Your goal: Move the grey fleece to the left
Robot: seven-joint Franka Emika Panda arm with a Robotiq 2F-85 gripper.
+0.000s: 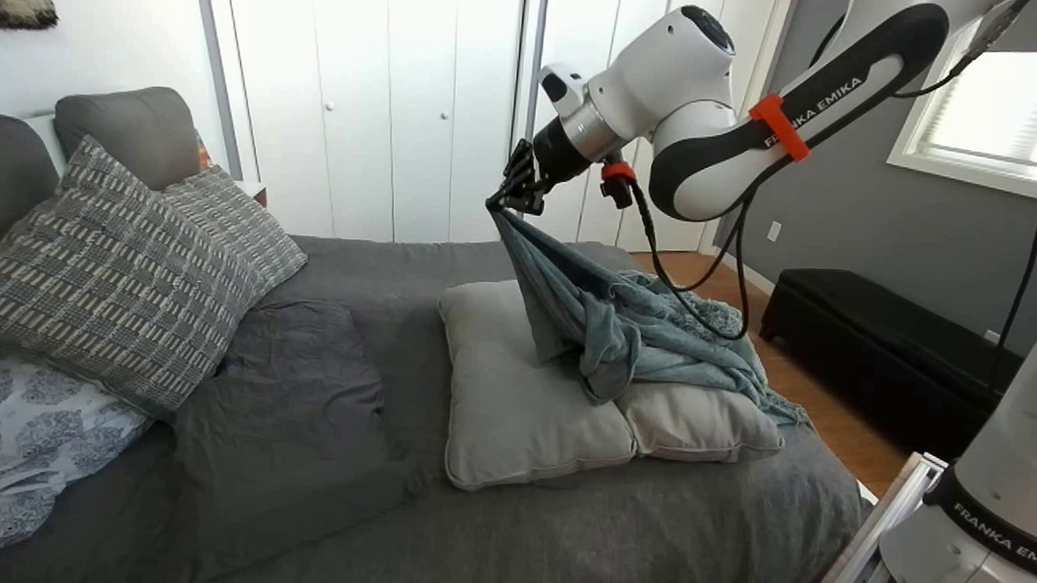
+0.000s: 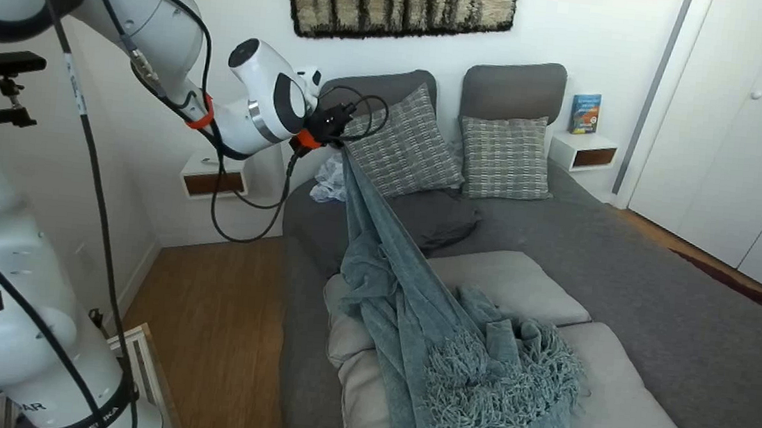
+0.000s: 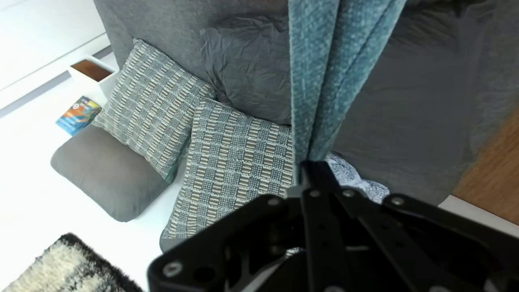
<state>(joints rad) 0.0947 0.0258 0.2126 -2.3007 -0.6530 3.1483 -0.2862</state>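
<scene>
The grey-blue fleece [image 1: 672,331] with a tasselled fringe lies heaped over light grey cushions on the bed. It also shows in an exterior view [image 2: 405,328], where the fringe faces the camera. My gripper [image 1: 497,203] is shut on one end of the fleece and holds it up above the bed. From there the cloth runs in a taut slope down to the cushions. In the wrist view the gripped strip of fleece [image 3: 324,81] runs from the shut fingertips [image 3: 308,172] to the top edge. The rest of the fleece is outside that view.
Light grey cushions [image 1: 531,413] lie under the fleece on the dark grey bed [image 1: 372,537]. Patterned pillows [image 2: 505,159] and a crumpled dark grey pillowcase [image 1: 300,379] lie towards the headboard. A small white nightstand [image 2: 579,149] holds a book. A black bench [image 1: 879,347] stands beyond the bed.
</scene>
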